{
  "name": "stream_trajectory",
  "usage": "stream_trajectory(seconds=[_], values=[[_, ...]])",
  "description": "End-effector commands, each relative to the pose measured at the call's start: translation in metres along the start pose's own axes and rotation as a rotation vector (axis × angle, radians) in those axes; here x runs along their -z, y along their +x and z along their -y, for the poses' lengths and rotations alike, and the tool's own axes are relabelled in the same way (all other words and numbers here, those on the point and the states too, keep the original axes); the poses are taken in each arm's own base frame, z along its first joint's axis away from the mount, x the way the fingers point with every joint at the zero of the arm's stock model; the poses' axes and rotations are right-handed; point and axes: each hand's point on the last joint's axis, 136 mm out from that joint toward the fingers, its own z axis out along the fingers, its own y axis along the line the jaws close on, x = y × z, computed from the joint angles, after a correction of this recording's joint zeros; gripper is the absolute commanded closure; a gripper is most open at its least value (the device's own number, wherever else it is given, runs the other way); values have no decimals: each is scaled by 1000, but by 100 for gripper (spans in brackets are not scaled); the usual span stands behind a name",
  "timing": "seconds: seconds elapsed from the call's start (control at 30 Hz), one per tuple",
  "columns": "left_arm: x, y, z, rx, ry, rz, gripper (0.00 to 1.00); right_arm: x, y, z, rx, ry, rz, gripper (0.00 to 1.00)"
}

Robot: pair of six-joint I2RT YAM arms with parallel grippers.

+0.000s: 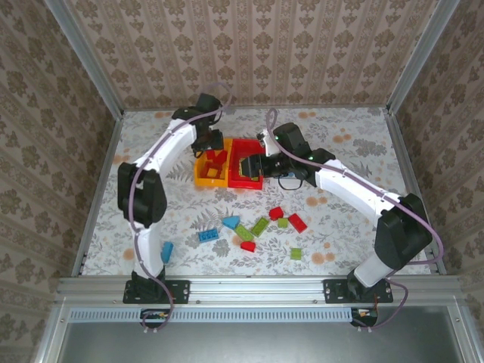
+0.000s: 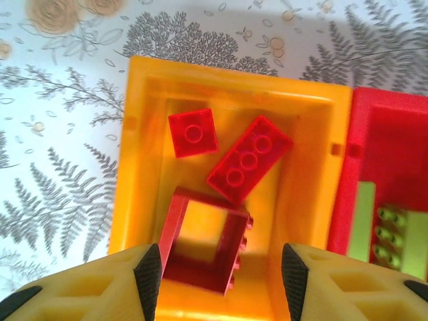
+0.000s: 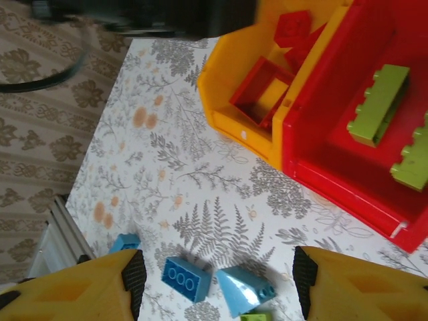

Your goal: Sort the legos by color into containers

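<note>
Fingers of the left gripper (image 2: 221, 284) stand apart, low over the orange-yellow plastic bin (image 2: 134, 167). Between them, touching neither pad as far as I can tell, the red square frame piece (image 2: 175, 227) lies tilted on the bin floor. Beyond it in the same bin sit a small red square brick (image 2: 192, 132) and a longer red brick (image 2: 249, 159), the long one resting against the frame's far edge.

Touching that bin's right wall is the red plastic bin (image 2: 354, 174), holding two lime green studded bricks (image 3: 378, 103).

The right gripper (image 3: 217, 287) is open too, with nothing between its fingers. In the overhead view it hangs at the red bin. Its own camera looks past the bins to a blue brick (image 3: 187, 281) and a pale blue sloped piece (image 3: 244, 289) on the fern-patterned tabletop (image 3: 200, 187).

Nearer the arm bases, loose bricks are scattered well apart from the bins: red ones (image 1: 297, 222), green ones (image 1: 259, 225), and a blue one (image 1: 165, 252) off to the left.

Judgement: the step in hand is the drop-off. The red frame looks delivered and the green load is in its bin. Sorting seems under half done.

Next, each arm needs to rise clear of the bin walls without clipping them, then swing back to the loose pile. Left could take another red brick, right a green one.
</note>
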Motion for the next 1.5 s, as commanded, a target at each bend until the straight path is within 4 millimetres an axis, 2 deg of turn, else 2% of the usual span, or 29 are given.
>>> stream_trajectory(seconds=[0.0,0.1,0.3,0.43,0.53,0.67,0.77,0.87,1.17,1.3,1.47], values=[[38,13,-6,38,28,33,46,8,14,8,52,52,-27,36],[53,45,-22,70,16,-7,44,7,27,4,133,71,-67,35],[70,139,-70,185,-59,-145,39,-7,54,-19,250,41,-153,33],[77,201,-105,270,-148,-240,36,-18,69,-41,327,7,-198,32],[82,241,-127,338,-224,-304,32,-25,78,-52,353,-15,-226,31],[82,275,-142,399,-267,-345,29,-31,86,-66,362,-74,-250,29],[73,297,-150,453,-280,-390,26,-37,95,-77,399,-99,-294,28],[60,311,-148,489,-261,-440,25,-40,98,-83,408,-108,-305,28],[37,323,-154,517,-334,-517,26,-37,97,-83,388,-107,-293,28],[21,329,-154,530,-333,-536,31,-37,96,-84,382,-105,-292,28],[6,322,-148,520,-300,-531,42,-37,98,-84,381,-105,-297,28]])
